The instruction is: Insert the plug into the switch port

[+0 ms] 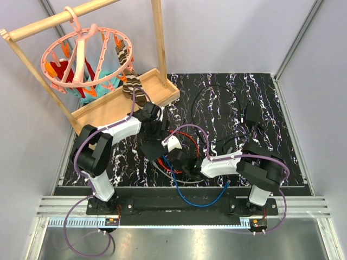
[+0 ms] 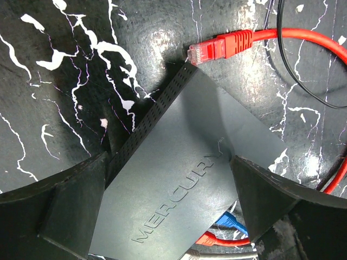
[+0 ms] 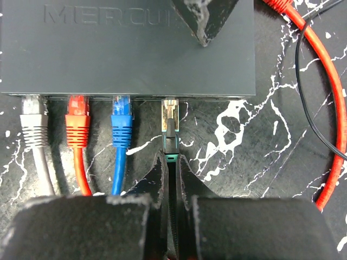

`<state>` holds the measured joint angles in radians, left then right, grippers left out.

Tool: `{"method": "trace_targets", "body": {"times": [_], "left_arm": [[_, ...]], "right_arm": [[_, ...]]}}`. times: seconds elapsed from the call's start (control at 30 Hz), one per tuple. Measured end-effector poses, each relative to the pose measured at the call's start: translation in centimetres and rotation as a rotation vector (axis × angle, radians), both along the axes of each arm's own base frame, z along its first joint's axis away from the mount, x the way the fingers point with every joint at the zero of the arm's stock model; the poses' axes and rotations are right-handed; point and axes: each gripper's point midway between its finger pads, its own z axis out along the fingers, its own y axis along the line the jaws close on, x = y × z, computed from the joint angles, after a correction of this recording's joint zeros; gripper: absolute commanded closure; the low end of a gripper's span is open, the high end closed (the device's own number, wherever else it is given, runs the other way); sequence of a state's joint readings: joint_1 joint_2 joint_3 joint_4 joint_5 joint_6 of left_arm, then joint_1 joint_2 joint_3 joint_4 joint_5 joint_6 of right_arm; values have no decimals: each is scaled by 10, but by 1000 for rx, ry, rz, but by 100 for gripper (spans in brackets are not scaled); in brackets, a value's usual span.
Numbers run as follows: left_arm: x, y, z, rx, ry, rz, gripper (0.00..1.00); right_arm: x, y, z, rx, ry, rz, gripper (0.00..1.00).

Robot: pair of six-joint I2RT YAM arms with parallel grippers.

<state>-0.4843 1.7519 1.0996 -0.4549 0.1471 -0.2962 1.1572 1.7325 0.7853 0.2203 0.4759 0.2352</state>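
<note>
Your right gripper (image 3: 171,162) is clamped on the boot of the plug (image 3: 170,122). The plug's tip sits at the mouth of the fourth port (image 3: 170,101), on the long edge of the switch (image 3: 124,54) that faces it; you cannot tell how deep it is.

To its left the blue plug (image 3: 121,122) is just beside it, then the seated red plug (image 3: 77,122) and the grey plug (image 3: 33,116). To its right the edge runs free to the corner, with bare table (image 3: 233,141) as far as a thin black cord (image 3: 303,81) and a red cable (image 3: 325,108).

Your left gripper (image 2: 169,160) stands wide open astride the switch, with one finger (image 3: 206,21) over its top face. A loose red plug (image 2: 219,46) lies at the switch's vented corner.

A wooden rack (image 1: 124,103) stands far left, and walls (image 1: 227,38) close three sides.
</note>
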Motion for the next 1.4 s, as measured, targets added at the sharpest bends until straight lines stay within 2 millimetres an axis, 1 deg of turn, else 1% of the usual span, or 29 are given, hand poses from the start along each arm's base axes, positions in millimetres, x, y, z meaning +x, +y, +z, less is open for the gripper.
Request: {"method": "trace_targets", "body": {"times": [0.17,0.63,0.97,1.13,1.4], "left_arm": [[0,0,0,0,0,0,3],[-1,-2,-1,-21,19,4,4],[-3,-4,-4,-64,34,5,9],[-4,-4,-4,-75,27,-7,12],[-9,-4,-5,-54,13,-91,14]], "right_arm": [[1,4,3,9,-3,10,100],[3,6,6,19,-16,12,100],[13,1,5,32,-10,-7,100],[18,-2,3,10,-10,30,100],[28,-6,3,-58,-33,133,100]]}}
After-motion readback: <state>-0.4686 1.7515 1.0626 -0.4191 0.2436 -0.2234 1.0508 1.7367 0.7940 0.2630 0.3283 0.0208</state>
